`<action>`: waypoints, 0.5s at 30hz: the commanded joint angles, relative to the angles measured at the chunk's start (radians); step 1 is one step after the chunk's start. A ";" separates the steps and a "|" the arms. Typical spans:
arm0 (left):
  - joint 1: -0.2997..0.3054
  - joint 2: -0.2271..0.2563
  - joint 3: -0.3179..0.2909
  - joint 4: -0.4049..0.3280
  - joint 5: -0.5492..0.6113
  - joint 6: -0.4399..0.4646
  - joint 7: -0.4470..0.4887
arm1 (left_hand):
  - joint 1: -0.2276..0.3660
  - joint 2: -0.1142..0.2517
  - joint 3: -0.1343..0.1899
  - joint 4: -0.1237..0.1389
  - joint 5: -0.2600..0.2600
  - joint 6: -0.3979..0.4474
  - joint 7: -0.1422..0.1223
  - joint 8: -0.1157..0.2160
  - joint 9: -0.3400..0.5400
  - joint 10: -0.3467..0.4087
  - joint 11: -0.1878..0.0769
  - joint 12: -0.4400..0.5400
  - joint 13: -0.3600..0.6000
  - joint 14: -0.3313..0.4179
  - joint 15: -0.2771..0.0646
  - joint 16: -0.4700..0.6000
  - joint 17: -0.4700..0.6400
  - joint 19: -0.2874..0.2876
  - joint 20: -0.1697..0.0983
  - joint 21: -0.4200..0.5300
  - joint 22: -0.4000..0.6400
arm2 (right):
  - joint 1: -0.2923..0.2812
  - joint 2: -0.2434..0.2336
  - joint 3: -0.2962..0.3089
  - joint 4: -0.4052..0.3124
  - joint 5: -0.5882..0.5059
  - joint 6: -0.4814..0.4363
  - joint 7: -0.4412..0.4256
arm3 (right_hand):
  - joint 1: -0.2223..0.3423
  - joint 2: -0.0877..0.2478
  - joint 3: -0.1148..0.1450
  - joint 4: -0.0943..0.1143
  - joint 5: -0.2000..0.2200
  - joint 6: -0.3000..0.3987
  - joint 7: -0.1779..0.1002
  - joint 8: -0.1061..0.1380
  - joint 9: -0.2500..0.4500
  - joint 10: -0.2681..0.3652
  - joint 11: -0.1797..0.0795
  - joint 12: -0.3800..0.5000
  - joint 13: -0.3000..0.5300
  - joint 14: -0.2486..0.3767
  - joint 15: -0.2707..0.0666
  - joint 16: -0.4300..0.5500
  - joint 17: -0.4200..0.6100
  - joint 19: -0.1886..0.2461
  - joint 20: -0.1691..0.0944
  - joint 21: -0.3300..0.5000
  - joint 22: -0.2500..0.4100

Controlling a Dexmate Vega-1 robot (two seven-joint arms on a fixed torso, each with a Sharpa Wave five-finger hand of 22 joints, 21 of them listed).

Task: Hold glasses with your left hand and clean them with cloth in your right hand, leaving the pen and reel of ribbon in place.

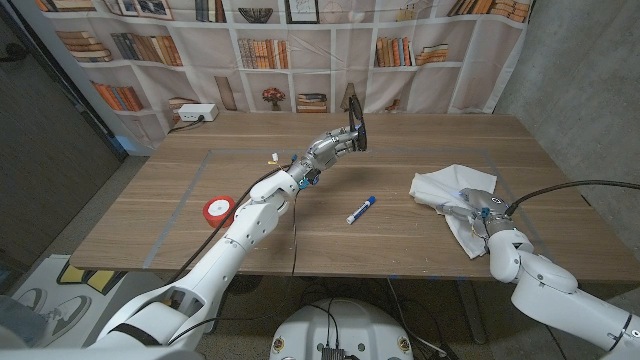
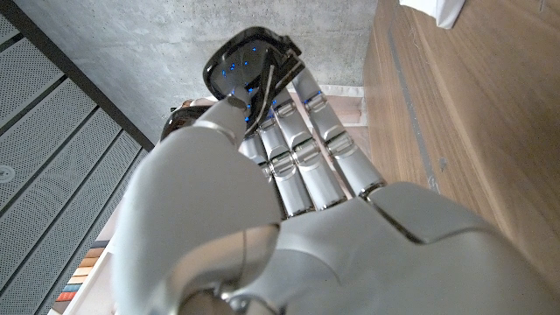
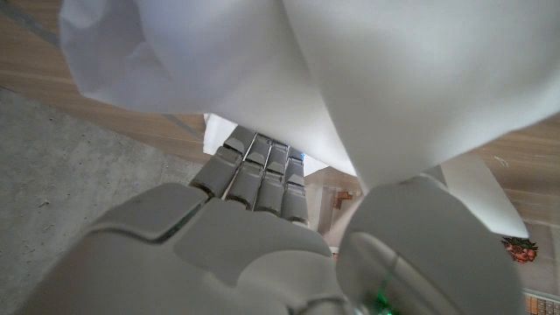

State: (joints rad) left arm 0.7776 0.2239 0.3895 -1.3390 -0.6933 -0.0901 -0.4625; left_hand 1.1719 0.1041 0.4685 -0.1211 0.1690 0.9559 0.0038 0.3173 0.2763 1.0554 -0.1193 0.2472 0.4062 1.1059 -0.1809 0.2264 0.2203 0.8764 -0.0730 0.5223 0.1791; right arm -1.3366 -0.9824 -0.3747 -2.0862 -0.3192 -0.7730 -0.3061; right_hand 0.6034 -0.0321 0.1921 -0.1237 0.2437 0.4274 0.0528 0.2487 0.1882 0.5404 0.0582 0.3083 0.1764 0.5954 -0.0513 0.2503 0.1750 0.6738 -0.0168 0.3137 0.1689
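Holding the glasses [image 1: 354, 128] aloft in the left robot hand [image 1: 325, 150] — dark frame pinched between thumb and fingers, raised above the far middle of the tabletop [image 1: 420, 235], lens plain in the left wrist view [image 2: 248, 63]. Gathering the white cloth [image 1: 452, 190] with the right robot hand [image 1: 478, 208], low at the right side of the tabletop; fingers still closing on a fold in the right wrist view, cloth [image 3: 350, 79] draped over them. Judged as the pick-up step nearly done, wiping not yet begun — glasses and cloth well apart. Next: lifting the cloth clear, bringing both together mid-air, pressing gently on a lens. Leaving the pen [image 1: 360, 209] and ribbon reel [image 1: 218, 209] untouched below.
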 commanded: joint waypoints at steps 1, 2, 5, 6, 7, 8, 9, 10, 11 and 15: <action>-0.005 0.000 0.000 0.010 -0.001 0.000 -0.004 | 0.003 0.007 0.007 0.000 0.006 0.037 0.026 0.005 0.001 0.008 -0.004 -0.002 0.005 0.018 -0.025 0.010 0.005 -0.003 -0.001 0.004 0.004 | 0.006 0.006 0.011 0.002 0.052 0.035 -0.004 | 0.014 0.028 0.012 0.006 -0.015 0.087 -0.030 0.018 0.003 0.077 -0.024 0.011 0.003 0.080 -0.041 0.004 0.003 0.103 -0.098 0.011 0.014; -0.006 0.000 0.000 0.010 0.001 0.000 -0.003 | 0.003 0.007 0.007 0.000 0.006 0.037 0.027 0.006 0.001 0.008 -0.004 -0.002 0.006 0.018 -0.025 0.010 0.005 -0.003 -0.001 0.004 0.004 | 0.016 0.001 -0.001 0.000 0.045 0.023 0.008 | 0.024 0.034 0.016 0.002 -0.018 0.099 -0.035 0.019 0.003 0.087 -0.029 0.010 0.003 0.095 -0.046 0.004 0.003 0.112 -0.106 0.012 0.015; -0.009 0.000 -0.001 0.012 0.002 0.000 -0.004 | 0.003 0.007 0.008 0.000 0.006 0.037 0.027 0.005 0.001 0.010 -0.002 -0.002 0.005 0.017 -0.025 0.009 0.006 -0.004 -0.001 0.004 0.004 | 0.044 -0.008 -0.036 -0.006 0.021 -0.019 0.038 | 0.082 0.049 0.038 -0.023 -0.022 0.133 -0.050 0.020 0.003 0.106 -0.059 0.003 0.003 0.108 -0.079 -0.009 0.002 0.113 -0.137 0.006 0.017; -0.009 0.000 -0.001 0.012 0.002 0.000 -0.004 | 0.003 0.007 0.008 0.000 0.006 0.037 0.026 0.005 0.000 0.009 -0.003 -0.003 0.006 0.017 -0.025 0.009 0.006 -0.004 0.000 0.004 0.004 | 0.055 -0.011 -0.051 -0.009 0.010 -0.037 0.050 | 0.097 0.052 0.043 -0.028 -0.023 0.139 -0.055 0.019 0.003 0.109 -0.066 0.000 0.003 0.110 -0.093 -0.013 0.002 0.109 -0.144 0.003 0.018; -0.010 0.000 -0.001 0.012 0.003 0.000 -0.005 | 0.003 0.007 0.008 0.000 0.006 0.036 0.025 0.005 0.001 0.008 -0.002 -0.004 0.006 0.017 -0.025 0.009 0.006 -0.006 0.000 0.004 0.004 | 0.068 -0.015 -0.069 -0.012 -0.006 -0.057 0.060 | 0.111 0.054 0.047 -0.031 -0.025 0.151 -0.067 0.018 0.003 0.111 -0.085 -0.004 0.003 0.116 -0.102 -0.016 0.004 0.108 -0.154 0.001 0.019; -0.010 0.000 -0.001 0.013 0.002 0.000 -0.006 | 0.003 0.007 0.008 0.000 0.006 0.037 0.024 0.005 0.001 0.009 -0.003 -0.004 0.006 0.017 -0.025 0.010 0.006 -0.005 0.000 0.004 0.004 | 0.081 -0.018 -0.088 -0.014 -0.024 -0.076 0.070 | 0.124 0.056 0.051 -0.033 -0.028 0.180 -0.086 0.023 0.003 0.117 -0.097 -0.008 0.004 0.121 -0.103 -0.021 0.005 0.107 -0.160 -0.001 0.021; -0.011 -0.001 -0.001 0.013 0.002 -0.001 -0.006 | 0.003 0.007 0.009 0.000 0.006 0.037 0.025 0.005 0.000 0.009 -0.004 -0.004 0.005 0.017 -0.025 0.009 0.006 -0.004 0.000 0.005 0.004 | 0.092 -0.020 -0.104 -0.016 -0.038 -0.093 0.080 | 0.132 0.059 0.054 -0.034 -0.029 0.185 -0.088 0.022 0.003 0.119 -0.103 -0.010 0.004 0.128 -0.115 -0.021 0.006 0.111 -0.164 0.000 0.022; -0.011 -0.001 0.000 0.014 0.002 -0.001 -0.007 | 0.003 0.007 0.009 0.000 0.005 0.036 0.025 0.004 0.000 0.008 -0.004 -0.005 0.006 0.016 -0.025 0.009 0.006 -0.005 0.000 0.005 0.004 | 0.101 -0.020 -0.118 -0.017 -0.053 -0.108 0.085 | 0.141 0.062 0.057 -0.035 -0.030 0.197 -0.095 0.024 0.003 0.127 -0.113 -0.010 0.004 0.138 -0.128 -0.020 0.007 0.115 -0.170 0.001 0.023; -0.012 -0.001 0.000 0.015 0.003 -0.001 -0.008 | 0.002 0.007 0.009 0.000 0.005 0.037 0.026 0.005 0.000 0.009 -0.004 -0.005 0.006 0.016 -0.025 0.009 0.006 -0.005 0.000 0.005 0.005 | 0.110 -0.022 -0.135 -0.016 -0.072 -0.119 0.088 | 0.150 0.064 0.060 -0.037 -0.031 0.208 -0.102 0.025 0.003 0.135 -0.117 -0.009 0.004 0.147 -0.136 -0.018 0.007 0.121 -0.175 0.003 0.024; -0.013 -0.002 0.001 0.014 0.003 0.001 -0.009 | 0.002 0.007 0.010 0.000 0.005 0.037 0.025 0.004 -0.001 0.008 -0.005 -0.006 0.007 0.015 -0.025 0.009 0.006 -0.005 0.001 0.006 0.005 | 0.140 -0.015 -0.194 -0.011 -0.151 -0.170 0.084 | 0.190 0.074 0.074 -0.042 -0.033 0.233 -0.125 0.022 0.003 0.162 -0.134 -0.011 0.005 0.179 -0.161 -0.016 0.012 0.140 -0.193 0.012 0.032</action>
State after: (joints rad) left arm 0.7705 0.2240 0.3890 -1.3297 -0.6928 -0.0895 -0.4672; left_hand 1.1721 0.1041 0.4681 -0.1212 0.1707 0.9559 0.0038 0.3154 0.2725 1.0605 -0.1215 0.2472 0.4105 1.1059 -0.1809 0.2305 0.2211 0.8765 -0.0730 0.5223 0.1790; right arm -1.2748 -0.9920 -0.4411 -2.0939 -0.3282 -0.8177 -0.2610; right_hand 0.7668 0.0374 0.2530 -0.1655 0.2128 0.6403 -0.0610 0.2703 0.1881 0.6831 -0.0635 0.3012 0.1795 0.7557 -0.0782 0.2310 0.1802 0.7766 -0.0625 0.3112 0.1870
